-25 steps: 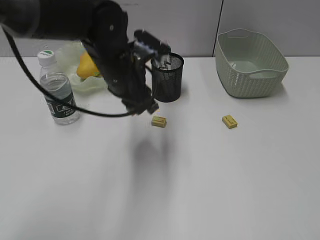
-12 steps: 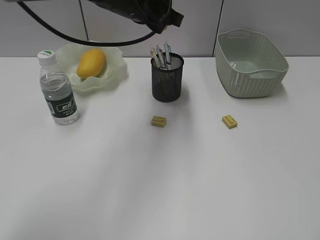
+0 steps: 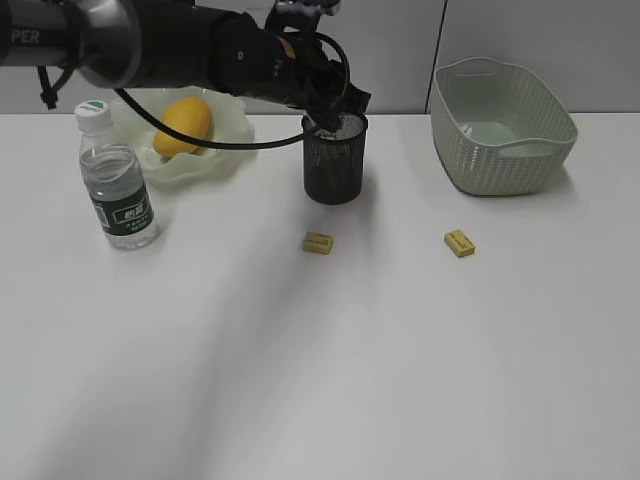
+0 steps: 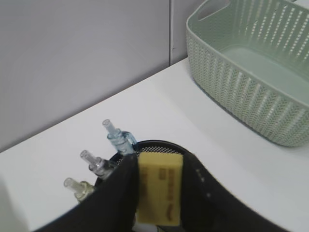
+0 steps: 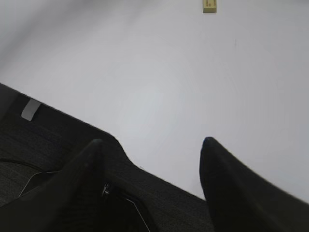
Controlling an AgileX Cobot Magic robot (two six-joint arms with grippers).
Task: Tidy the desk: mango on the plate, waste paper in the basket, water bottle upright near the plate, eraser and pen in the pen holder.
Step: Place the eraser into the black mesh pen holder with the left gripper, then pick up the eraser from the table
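Note:
My left gripper (image 4: 160,163) is shut on a yellow eraser (image 4: 159,193), right above the rim of the black mesh pen holder (image 4: 159,143). In the exterior view that gripper (image 3: 335,108) hangs over the pen holder (image 3: 335,170). Three clear pens (image 4: 117,135) stand in the holder. Two more erasers lie on the desk (image 3: 320,380), one (image 3: 318,242) in front of the holder and one (image 3: 459,243) to its right. The mango (image 3: 183,124) lies on the plate (image 3: 228,150). Beside the plate the water bottle (image 3: 116,180) stands upright. My right gripper (image 5: 152,147) is open and empty. No waste paper shows.
The pale green basket (image 3: 503,125) stands at the back right, close to the holder in the left wrist view (image 4: 251,72). The right wrist view looks over the desk's near edge (image 5: 159,171), with an eraser (image 5: 209,6) far off.
The left arm lifted from low in front of the pen holder, swung up to the top of the frame, and has come down over the holder's mouth with the eraser. Nothing else moved.

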